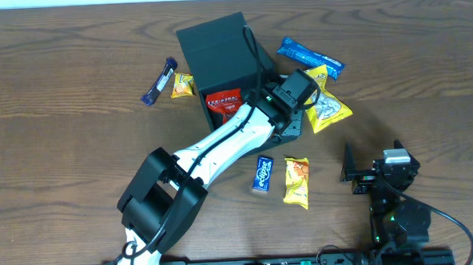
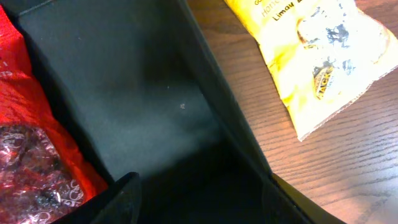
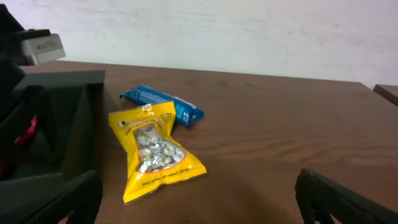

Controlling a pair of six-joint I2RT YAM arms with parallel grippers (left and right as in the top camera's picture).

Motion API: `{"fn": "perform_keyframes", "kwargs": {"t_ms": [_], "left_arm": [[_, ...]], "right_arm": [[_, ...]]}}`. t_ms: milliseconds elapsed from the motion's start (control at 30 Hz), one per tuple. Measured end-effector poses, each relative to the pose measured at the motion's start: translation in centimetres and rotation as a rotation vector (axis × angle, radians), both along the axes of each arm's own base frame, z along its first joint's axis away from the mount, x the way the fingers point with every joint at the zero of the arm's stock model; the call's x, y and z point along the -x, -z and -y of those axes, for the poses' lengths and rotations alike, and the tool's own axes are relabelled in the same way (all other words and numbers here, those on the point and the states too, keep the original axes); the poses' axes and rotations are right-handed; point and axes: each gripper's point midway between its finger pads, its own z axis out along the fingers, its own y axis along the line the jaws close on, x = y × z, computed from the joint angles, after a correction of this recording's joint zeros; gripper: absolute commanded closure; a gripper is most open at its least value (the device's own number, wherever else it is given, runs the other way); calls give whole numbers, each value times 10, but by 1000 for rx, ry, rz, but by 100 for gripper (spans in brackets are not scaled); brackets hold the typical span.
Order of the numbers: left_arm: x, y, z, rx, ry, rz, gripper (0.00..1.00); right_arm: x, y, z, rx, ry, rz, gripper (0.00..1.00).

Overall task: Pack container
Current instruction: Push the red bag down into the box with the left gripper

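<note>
Container (image 1: 217,49) upper centre of frame on desk (image 1: 60,116), red packet (image 1: 224,103) inside. Our left pincer (image 2: 199,199) apart astride its right wall; right pincer (image 3: 199,202) apart, lower right. Risk: we snag wall, drag it.

Overhead top-down, left wrist close into container (image 2: 155,106), right wrist low, container shared

Left claw (image 2: 202,208) has black fingers; its arm (image 1: 221,145) is white and black. Container (image 1: 213,50) at the claw is dark teal, matte, plain. Red packet (image 2: 25,106) left of the claw has a glossy dark print. Yellow packet (image 2: 323,56) right of the claw has black lettering. Blue packet (image 1: 309,57) beyond the claw has white print. Table (image 1: 60,116) is brown wood grain.
</note>
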Motion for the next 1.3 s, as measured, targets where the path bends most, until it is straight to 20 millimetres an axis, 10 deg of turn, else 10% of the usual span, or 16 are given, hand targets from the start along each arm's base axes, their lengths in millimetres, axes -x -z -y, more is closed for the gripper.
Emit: {"fn": "perform_keyframes", "kwargs": {"t_ms": [833,1000,1300], "left_arm": [[47,13,-33,-241,110,-106,40],[29,11,-51,-303,63,-47,23],[-51,3,-116,-139,-136,-88,22]], "right_arm": [[0,0,0,0,0,0,1],[0,0,0,0,0,0,1],[0,0,0,0,0,0,1]]}}
